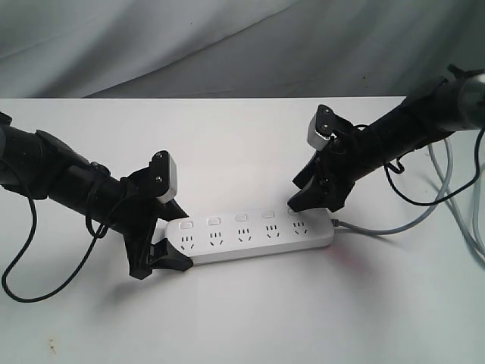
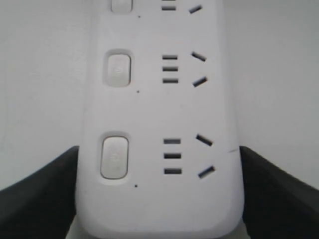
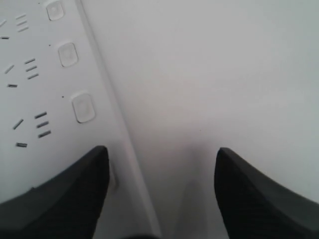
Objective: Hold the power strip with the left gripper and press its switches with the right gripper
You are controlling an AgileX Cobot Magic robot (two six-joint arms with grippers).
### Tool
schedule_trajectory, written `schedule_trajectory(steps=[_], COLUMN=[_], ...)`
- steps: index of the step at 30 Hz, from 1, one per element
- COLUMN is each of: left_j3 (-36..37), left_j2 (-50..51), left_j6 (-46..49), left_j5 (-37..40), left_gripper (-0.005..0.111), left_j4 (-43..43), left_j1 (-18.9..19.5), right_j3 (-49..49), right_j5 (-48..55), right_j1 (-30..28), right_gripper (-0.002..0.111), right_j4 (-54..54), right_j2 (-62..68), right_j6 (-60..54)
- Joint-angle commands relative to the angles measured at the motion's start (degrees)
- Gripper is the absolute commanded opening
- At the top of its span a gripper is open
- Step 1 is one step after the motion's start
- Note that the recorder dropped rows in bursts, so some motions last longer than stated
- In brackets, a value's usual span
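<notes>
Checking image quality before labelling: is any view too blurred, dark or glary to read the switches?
Exterior view: even soft light, faint shadows under the power strip, switches readable. Left wrist view: strip fairly sharp, left pincer dark and featureless. Right wrist view: right pincer close and blurred, switches soft but visible; no glare.

Left gripper (image 1: 173, 236) clamped — right gripper (image 1: 299, 196) spread, low.

Light even, diffuse, fairly bright; no hard glare. Exterior view sharp, faintly grainy. Soft shadow on the table (image 1: 250, 318) along the near edge of the power strip (image 1: 258, 236), darker under the left gripper (image 1: 171, 236) at its end. Left wrist view: strip crisp, gripper fingers (image 2: 35, 199) soft. Right wrist view: hazy, washed out; right gripper (image 3: 162, 152) blurred beside the strip.
</notes>
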Motion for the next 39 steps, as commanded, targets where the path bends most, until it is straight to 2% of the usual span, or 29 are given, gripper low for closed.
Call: schedule_trajectory(steps=[1, 4, 7, 13, 15, 18, 27, 29, 31, 37, 39], left_j3=[-0.24, -0.24, -0.24, -0.24, -0.24, -0.24, -0.24, -0.24, -0.24, -0.24, -0.24], left_j2=[-0.17, -0.17, -0.17, -0.17, -0.17, -0.17, -0.17, -0.17, -0.17, -0.17, -0.17], left_j6=[0.34, 0.34, 0.34, 0.34, 0.34, 0.34, 0.34, 0.34, 0.34, 0.34, 0.34], left_j5=[0.12, 0.12, 0.12, 0.12, 0.12, 0.12, 0.12, 0.12, 0.12, 0.12, 0.12], left_gripper=[0.000, 0.000, 0.000, 0.000, 0.000, 0.000, 0.000, 0.000, 0.000, 0.000, 0.000], left_j4=[-0.14, -0.14, -0.14, -0.14, -0.14, -0.14, -0.14, -0.14, -0.14, -0.14, -0.14], left_j1=[-0.20, -0.20, -0.20, -0.20, -0.20, -0.20, -0.20, -0.20, -0.20, -0.20, -0.20], right_j3=[0.24, 0.24, 0.12, -0.14, -0.14, -0.14, -0.14, -0.14, -0.14, -0.14, -0.14], right_j5=[-2.63, -3.57, -2.19, -3.92, -8.29, -17.86, -19.43, -16.40, -13.89, -8.77, -8.77], right_j1=[1.83, 2.77, 2.54, 2.53, 2.53, 2.53, 2.53, 2.53, 2.53, 2.53, 2.53], right_gripper=[0.057, 0.057, 0.057, 0.057, 0.057, 0.057, 0.057, 0.056, 0.048, 0.001, 0.000], right_j4=[-6.97, -8.02, -3.82, 0.15, 0.34, 0.10, -0.02, -1.77, -2.03, -2.28, -2.28], right_j2=[2.84, 3.11, 1.31, -13.08, -18.19, -26.21, -38.05, -41.50, -43.81, -51.78, -54.46], right_j6=[1.18, 2.44, 2.12, 3.40, 6.55, 19.14, 37.65, 39.38, 40.91, 45.43, 46.11])
